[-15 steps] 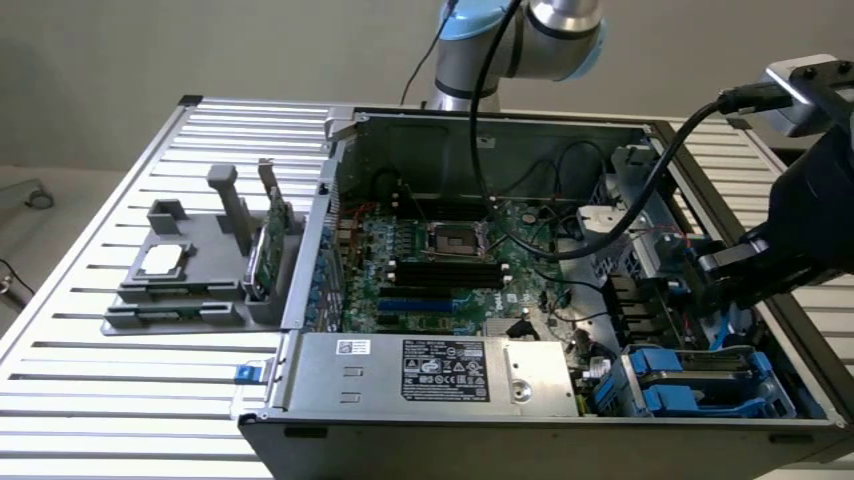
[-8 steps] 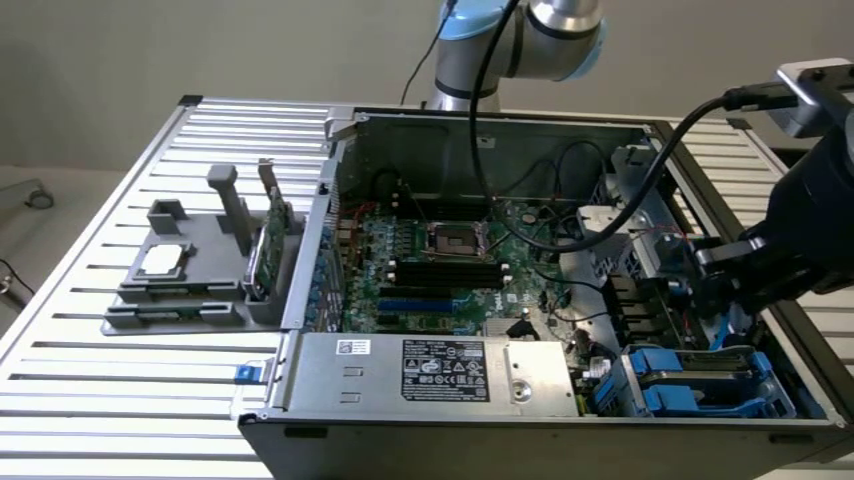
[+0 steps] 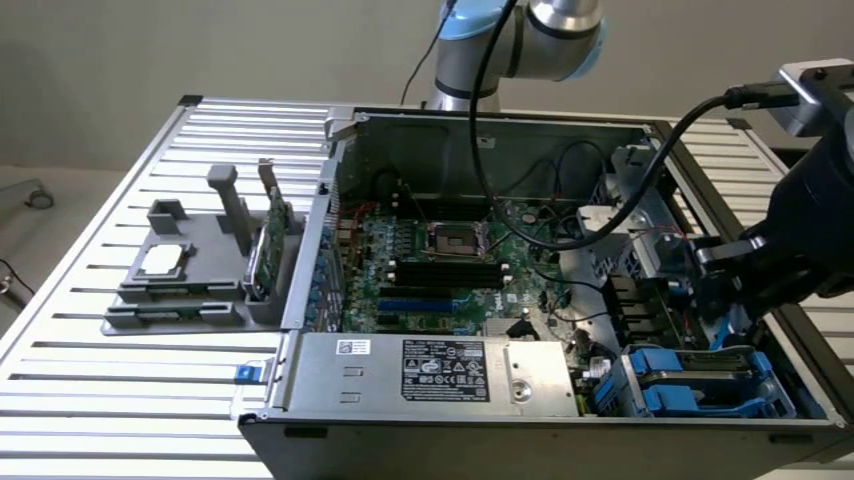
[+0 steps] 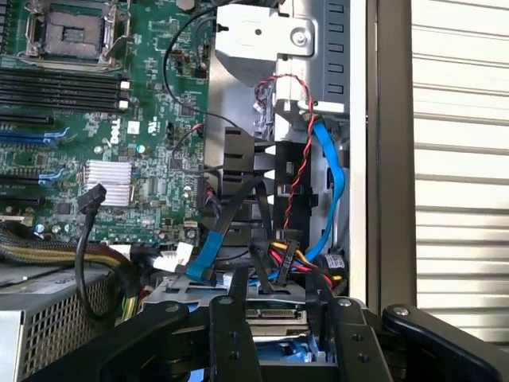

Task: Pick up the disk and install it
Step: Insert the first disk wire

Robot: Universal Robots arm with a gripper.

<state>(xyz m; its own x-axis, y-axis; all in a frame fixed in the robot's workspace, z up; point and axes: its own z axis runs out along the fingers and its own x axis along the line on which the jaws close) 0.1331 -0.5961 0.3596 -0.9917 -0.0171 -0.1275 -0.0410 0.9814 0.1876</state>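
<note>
Outside the case (image 3: 534, 440), on the exterior view's left, a grey moulded fixture (image 3: 174, 290) is seen carrying a square silver chip (image 3: 163, 260) and a thin green card (image 3: 276, 240). Inside the case, the green motherboard (image 3: 414, 270) and boxy metal power supply (image 3: 427, 370) are passed. At the case's front corner on the exterior view's right, the disk (image 4: 276, 317), dull metal framed in blue plastic, is not yet clamped between the gripper (image 4: 280, 301)'s black fingers. Pick-up is judged not yet done, nor is seating in the blue-lined bay (image 3: 694, 385).

text: "DELL" | on: motherboard (image 4: 151, 119), just beside heatsink (image 4: 107, 181) | power supply label (image 3: 445, 370): print unreadable
</note>
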